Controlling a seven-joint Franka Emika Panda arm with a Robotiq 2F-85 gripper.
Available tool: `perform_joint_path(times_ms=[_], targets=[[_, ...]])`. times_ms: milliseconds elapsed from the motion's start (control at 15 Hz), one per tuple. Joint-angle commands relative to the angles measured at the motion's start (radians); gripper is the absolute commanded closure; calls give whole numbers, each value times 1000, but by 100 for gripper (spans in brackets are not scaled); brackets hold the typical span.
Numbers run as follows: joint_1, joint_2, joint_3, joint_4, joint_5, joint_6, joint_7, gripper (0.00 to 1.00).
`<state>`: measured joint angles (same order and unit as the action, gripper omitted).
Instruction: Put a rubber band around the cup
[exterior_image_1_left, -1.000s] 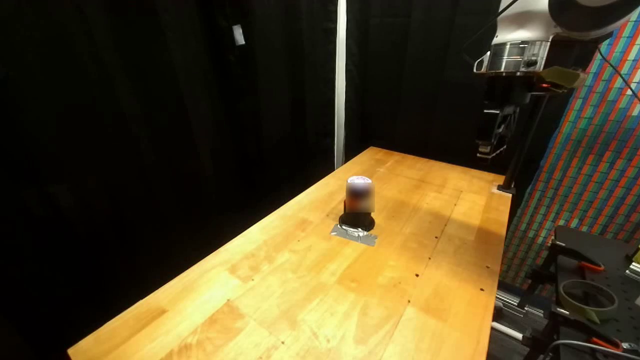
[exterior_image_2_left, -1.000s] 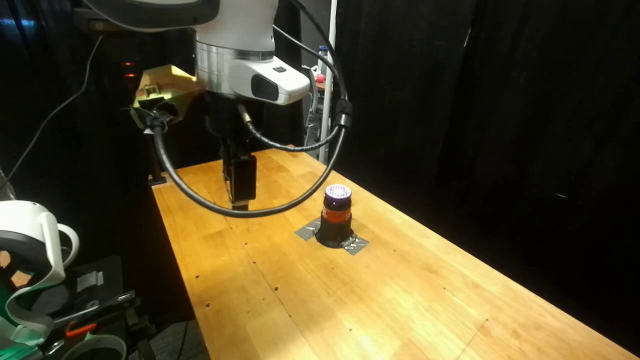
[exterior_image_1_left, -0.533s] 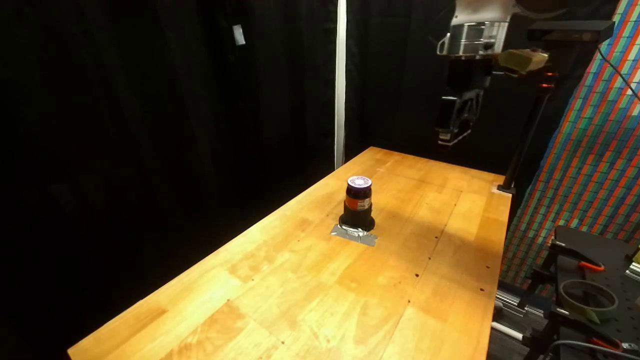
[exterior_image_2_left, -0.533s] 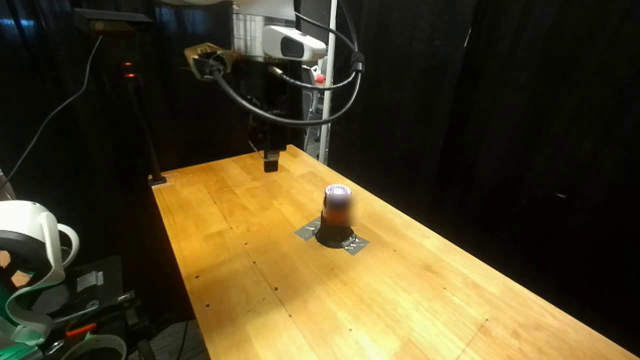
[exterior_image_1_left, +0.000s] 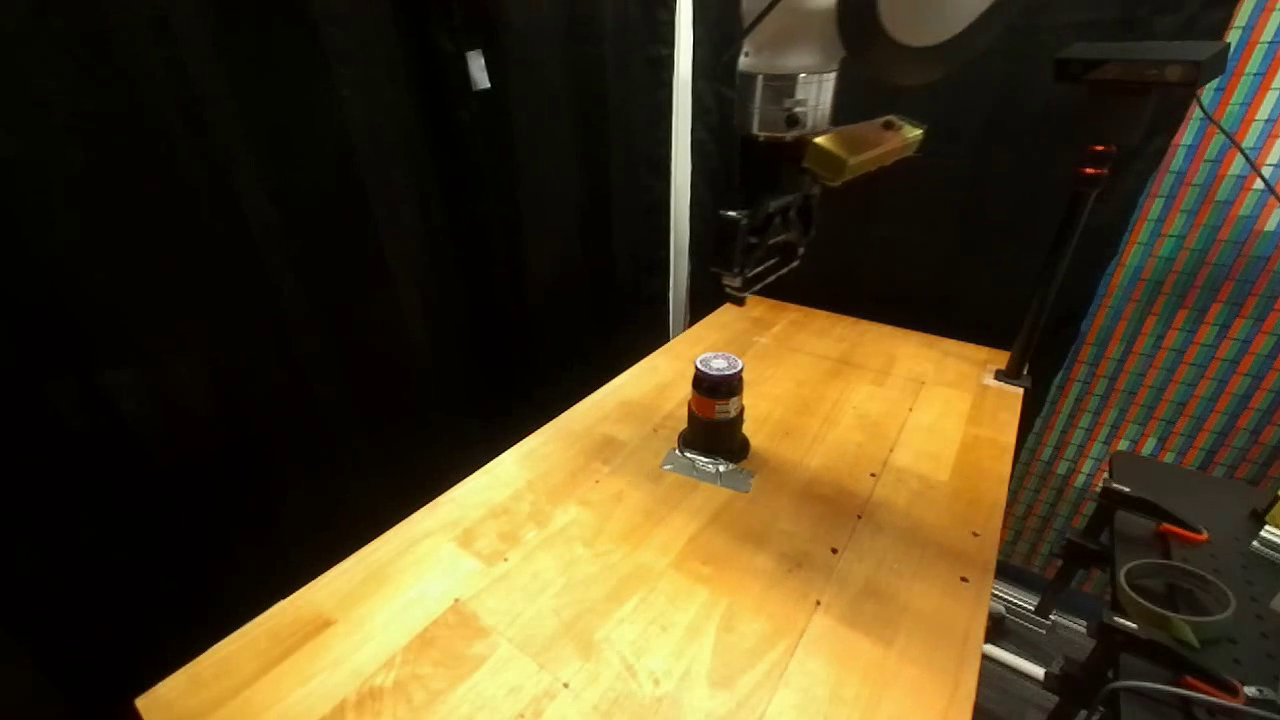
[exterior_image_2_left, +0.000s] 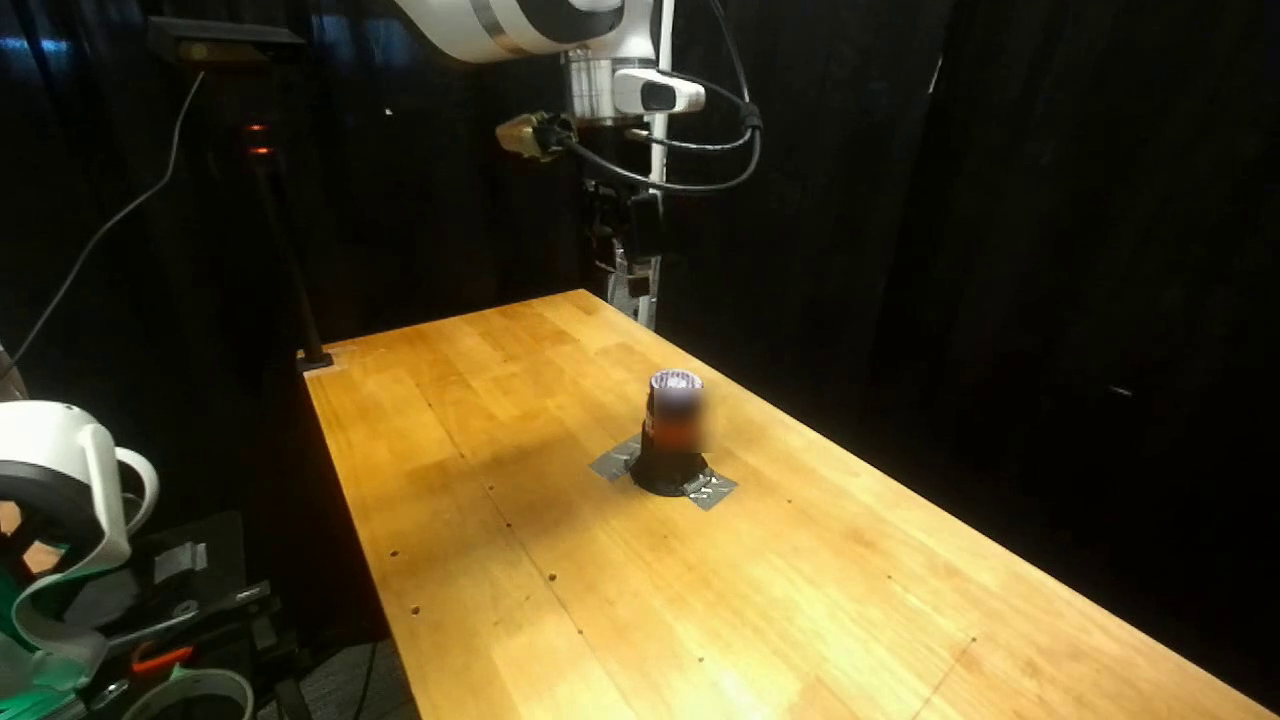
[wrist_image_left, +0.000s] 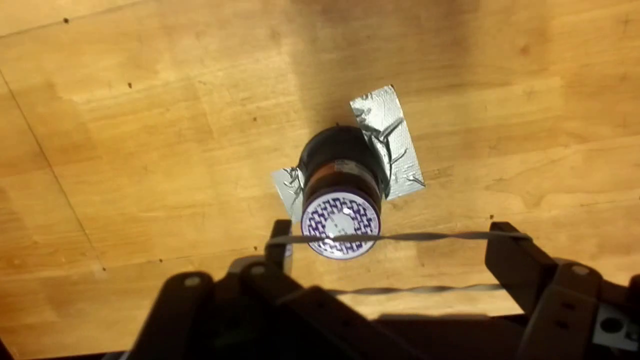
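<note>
The rubber band — probably light, springy, quick to slip and best held by its ends — is stretching around both sides of the claw, which is standing wide apart, while the cup is standing upright nearer one long edge of the tabletop.

Cup: dark cylinder, orange-red label round the body, white-and-purple patterned top.
Cup pose: upright on the counter.
Rubber band: thin, grey-brown, twisted.
Band state: stretched in two strands across the spread claw.
Band position: above the counter, apart from the cup; in the wrist view, one strand overlaps its top.
</note>
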<state>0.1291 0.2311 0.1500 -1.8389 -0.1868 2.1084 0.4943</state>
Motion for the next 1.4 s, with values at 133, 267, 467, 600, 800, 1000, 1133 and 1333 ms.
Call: perform_joint_path(times_ms=[133, 267, 467, 600, 800, 1000, 1133, 1333], targets=[[71, 279, -69, 324, -31, -11, 10, 0], [78, 349, -96, 393, -15, -29, -5, 0], [65, 444, -115, 478, 18, -61, -59, 0], [51, 492, -118, 519, 55, -89, -97, 0], [35, 549, -122, 568, 94, -132, -148, 0], [24, 584, -124, 593, 110, -160, -186, 0], [19, 595, -122, 602, 120, -181, -206, 0], [10, 579, -113, 579, 139, -213, -244, 0]])
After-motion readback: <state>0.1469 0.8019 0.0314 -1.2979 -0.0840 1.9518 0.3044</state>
